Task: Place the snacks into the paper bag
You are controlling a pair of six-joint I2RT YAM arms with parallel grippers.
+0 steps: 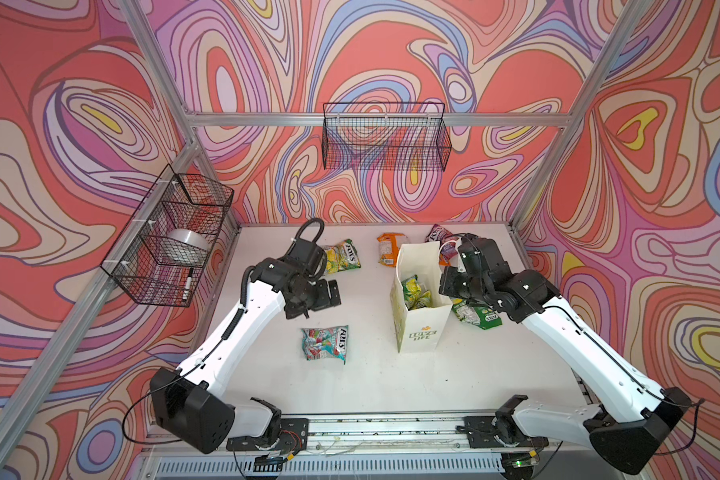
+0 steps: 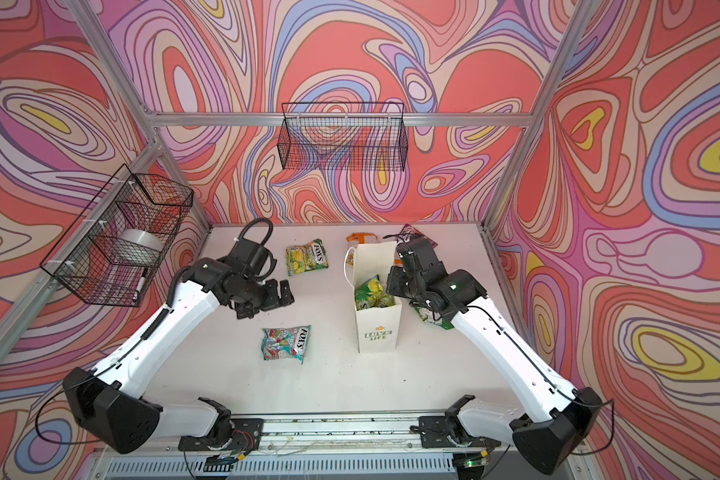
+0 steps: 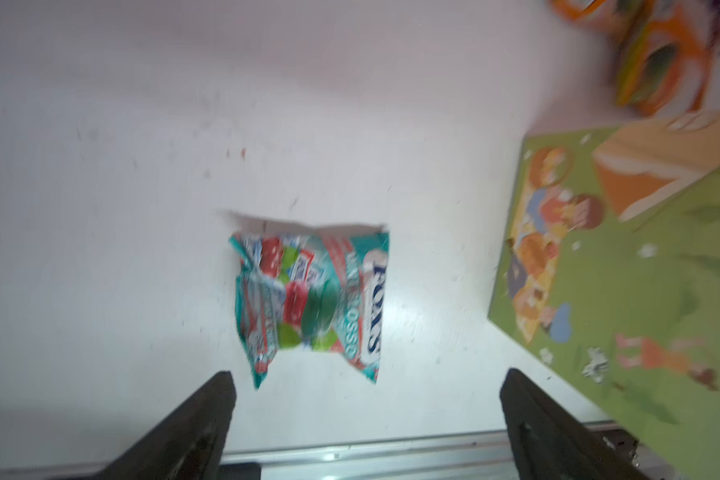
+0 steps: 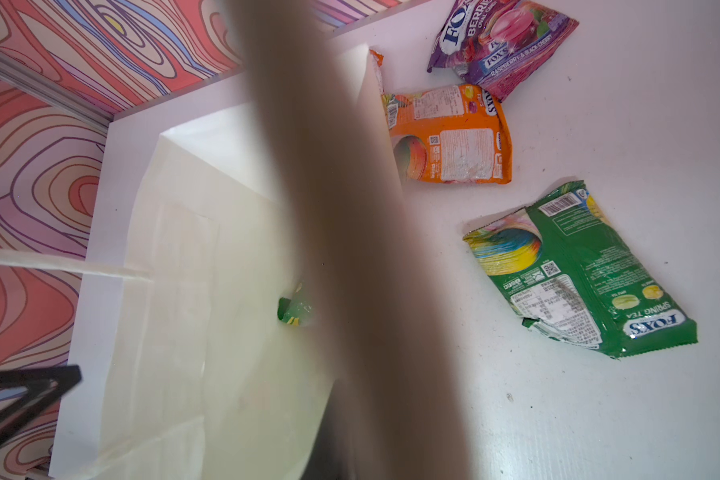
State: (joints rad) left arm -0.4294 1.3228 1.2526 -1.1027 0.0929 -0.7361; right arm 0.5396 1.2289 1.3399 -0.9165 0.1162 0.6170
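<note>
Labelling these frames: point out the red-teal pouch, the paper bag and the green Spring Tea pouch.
red-teal pouch (image 3: pixel 308 303): left wrist view, middle of its printed face.
paper bag (image 1: pixel 422 336): in a top view, lettering on its front panel.
green Spring Tea pouch (image 4: pixel 587 270): right wrist view, middle of its back.

Robot lab test cell: aluminium extrusion frame (image 1: pixel 375 119), swirl-print backdrop panels (image 1: pixel 80 124) on three sides, white tabletop (image 1: pixel 391 382), left arm (image 1: pixel 242 332) and right arm (image 1: pixel 578 345) mounted on a front rail (image 1: pixel 383 428), wire baskets (image 1: pixel 385 137) hung on the frame.
</note>
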